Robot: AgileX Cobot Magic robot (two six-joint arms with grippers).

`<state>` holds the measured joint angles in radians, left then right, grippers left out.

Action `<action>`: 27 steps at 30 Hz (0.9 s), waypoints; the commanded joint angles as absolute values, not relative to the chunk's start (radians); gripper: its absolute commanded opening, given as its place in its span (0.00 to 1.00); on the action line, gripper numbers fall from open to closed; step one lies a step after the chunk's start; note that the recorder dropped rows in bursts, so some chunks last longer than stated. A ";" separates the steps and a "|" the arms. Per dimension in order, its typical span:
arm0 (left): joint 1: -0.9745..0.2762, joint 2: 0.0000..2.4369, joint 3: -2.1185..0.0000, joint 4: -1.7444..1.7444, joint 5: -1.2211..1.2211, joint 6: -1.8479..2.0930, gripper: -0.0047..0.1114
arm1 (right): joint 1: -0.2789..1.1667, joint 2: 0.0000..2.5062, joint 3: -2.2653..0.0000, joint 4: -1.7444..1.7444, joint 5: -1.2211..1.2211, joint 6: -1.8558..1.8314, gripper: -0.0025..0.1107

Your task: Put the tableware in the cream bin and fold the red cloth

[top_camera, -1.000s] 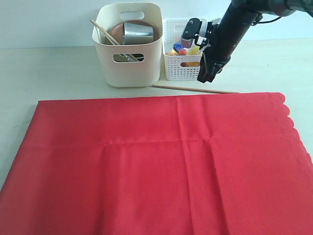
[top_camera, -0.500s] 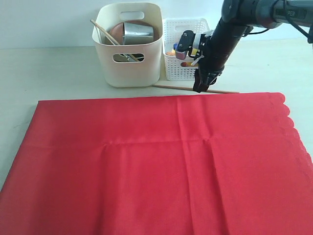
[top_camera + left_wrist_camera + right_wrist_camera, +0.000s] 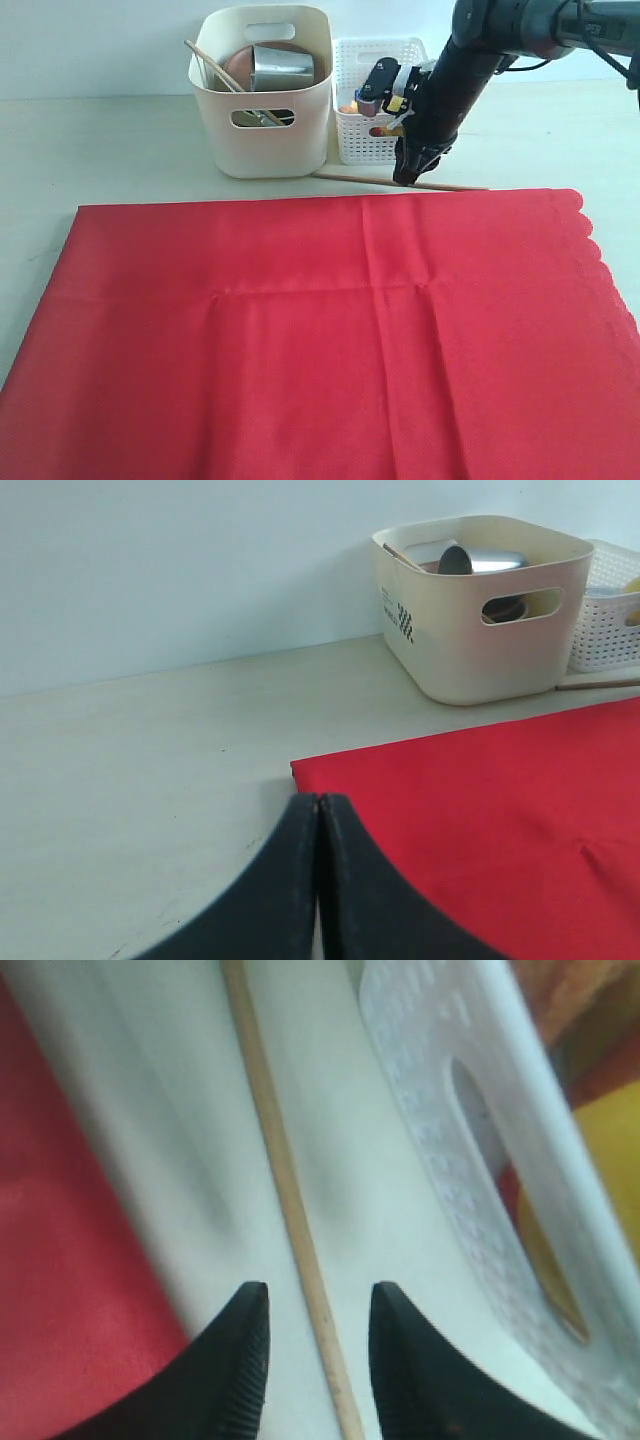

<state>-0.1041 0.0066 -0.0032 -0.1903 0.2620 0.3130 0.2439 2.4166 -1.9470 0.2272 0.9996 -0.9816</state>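
Observation:
One tan chopstick lies on the table between the red cloth and the white lattice basket. My right gripper is open and straddles that chopstick, fingers apart from it. The cream bin holds the steel cup, the brown wooden plate and another chopstick. The cloth lies flat and spread out, scalloped edge at the right. My left gripper is shut on nothing, near the cloth's corner; the exterior view does not show it.
The white lattice basket with toy food stands right of the bin, close behind the right gripper. A pale wall rises behind the table. Bare tabletop lies left of the bin.
The right gripper came down from in front of the lattice basket to the chopstick on the table and is still moving there. Nothing else moved.

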 commanded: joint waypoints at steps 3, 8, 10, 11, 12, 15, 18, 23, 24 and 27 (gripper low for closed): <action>-0.104 0.000 0.000 -0.190 0.260 0.313 0.06 | 0.191 2.316 -1.942 0.334 1.016 -0.931 0.33; -0.104 0.000 0.000 -0.190 0.260 0.313 0.06 | 0.060 2.288 -1.942 0.504 1.059 -0.931 0.33; -0.104 0.000 0.000 -0.190 0.260 0.313 0.06 | 0.015 2.293 -1.929 0.544 1.086 -0.931 0.33; -0.104 0.000 0.000 -0.190 0.260 0.313 0.06 | 0.002 2.299 -1.918 0.556 1.086 -0.931 0.33; -0.104 0.000 0.000 -0.190 0.260 0.313 0.06 | -0.011 2.304 -1.904 0.563 1.083 -0.931 0.33; -0.104 0.000 0.000 -0.190 0.260 0.313 0.06 | -0.019 2.332 -1.872 0.559 1.061 -0.938 0.33; -0.104 0.000 0.000 -0.190 0.260 0.313 0.06 | -0.012 2.369 -1.854 0.531 1.054 -0.941 0.33; -0.104 0.000 0.000 -0.190 0.260 0.313 0.06 | -0.012 2.393 -1.826 0.539 1.052 -0.941 0.33; -0.104 0.000 0.000 -0.190 0.260 0.313 0.06 | -0.012 2.393 -1.820 0.541 1.052 -0.950 0.33; -0.104 0.000 0.000 -0.190 0.260 0.313 0.06 | -0.012 2.395 -1.820 0.543 1.050 -0.972 0.33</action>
<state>-0.1041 0.0066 -0.0032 -0.1903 0.2620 0.3130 -0.0123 2.3970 -1.8230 0.5321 1.0589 -0.9448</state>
